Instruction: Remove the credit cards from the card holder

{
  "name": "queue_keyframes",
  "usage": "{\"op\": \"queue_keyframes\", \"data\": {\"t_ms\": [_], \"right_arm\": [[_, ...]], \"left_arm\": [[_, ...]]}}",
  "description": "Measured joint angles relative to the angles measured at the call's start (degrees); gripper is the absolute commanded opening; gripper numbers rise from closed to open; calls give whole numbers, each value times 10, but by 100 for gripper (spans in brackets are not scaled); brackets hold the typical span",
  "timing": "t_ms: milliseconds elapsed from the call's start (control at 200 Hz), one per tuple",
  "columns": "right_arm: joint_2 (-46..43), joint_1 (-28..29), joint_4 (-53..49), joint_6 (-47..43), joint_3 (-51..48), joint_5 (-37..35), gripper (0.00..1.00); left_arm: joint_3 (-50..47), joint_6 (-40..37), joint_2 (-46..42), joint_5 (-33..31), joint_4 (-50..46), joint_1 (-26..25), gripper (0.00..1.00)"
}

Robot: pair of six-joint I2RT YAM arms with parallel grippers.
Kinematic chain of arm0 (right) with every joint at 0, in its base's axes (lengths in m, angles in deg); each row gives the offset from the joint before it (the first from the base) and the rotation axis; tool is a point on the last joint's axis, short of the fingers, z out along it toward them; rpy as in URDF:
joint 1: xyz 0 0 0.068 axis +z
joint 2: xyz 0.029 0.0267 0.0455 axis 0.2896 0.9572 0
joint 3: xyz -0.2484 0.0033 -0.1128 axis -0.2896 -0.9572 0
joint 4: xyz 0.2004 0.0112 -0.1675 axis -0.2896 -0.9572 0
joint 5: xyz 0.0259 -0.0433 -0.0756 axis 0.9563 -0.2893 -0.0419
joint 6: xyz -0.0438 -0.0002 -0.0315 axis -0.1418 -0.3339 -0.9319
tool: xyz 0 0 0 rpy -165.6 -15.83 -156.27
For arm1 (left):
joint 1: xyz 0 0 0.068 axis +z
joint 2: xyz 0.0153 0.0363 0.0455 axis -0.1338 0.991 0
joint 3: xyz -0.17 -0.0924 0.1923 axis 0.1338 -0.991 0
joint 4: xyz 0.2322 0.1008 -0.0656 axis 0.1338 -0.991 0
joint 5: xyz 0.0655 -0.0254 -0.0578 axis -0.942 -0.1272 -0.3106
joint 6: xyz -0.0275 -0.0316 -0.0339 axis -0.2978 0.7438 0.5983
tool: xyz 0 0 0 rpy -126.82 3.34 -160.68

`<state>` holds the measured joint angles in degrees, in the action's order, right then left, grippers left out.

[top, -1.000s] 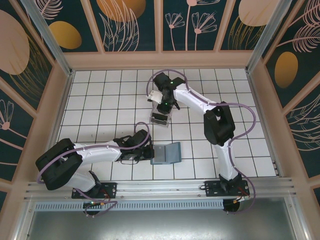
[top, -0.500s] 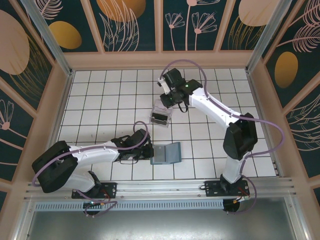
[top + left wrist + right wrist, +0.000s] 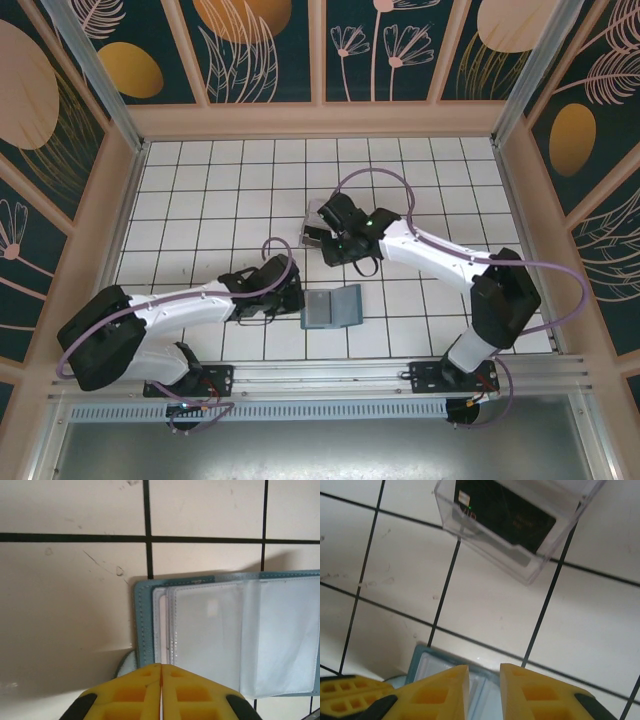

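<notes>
Card holder (image 3: 331, 306) unmoved; right end effector (image 3: 484, 679) now closer to it.

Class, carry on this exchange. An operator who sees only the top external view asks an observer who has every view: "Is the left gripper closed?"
Observer: Yes. The left gripper has its fingers pressed together at the card holder edge.
Operator: What is in the clear tray?
Observer: A dark card lies inside it.
Operator: And the right gripper?
Observer: Its fingers stand apart with nothing between them, over a corner of the card holder.
</notes>
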<state>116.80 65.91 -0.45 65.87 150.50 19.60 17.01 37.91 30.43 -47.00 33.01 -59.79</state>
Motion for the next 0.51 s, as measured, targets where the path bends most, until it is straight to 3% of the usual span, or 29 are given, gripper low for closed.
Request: {"op": "queue_keyframes", "data": {"t_ms": [340, 505], "right_arm": [[0, 77, -4, 76, -32, 1, 28], [40, 113, -15, 101, -24, -2, 29]], "left_arm": [[-40, -6, -63, 9, 0, 54, 11], [-72, -17, -79, 22, -2, 84, 11]]}}
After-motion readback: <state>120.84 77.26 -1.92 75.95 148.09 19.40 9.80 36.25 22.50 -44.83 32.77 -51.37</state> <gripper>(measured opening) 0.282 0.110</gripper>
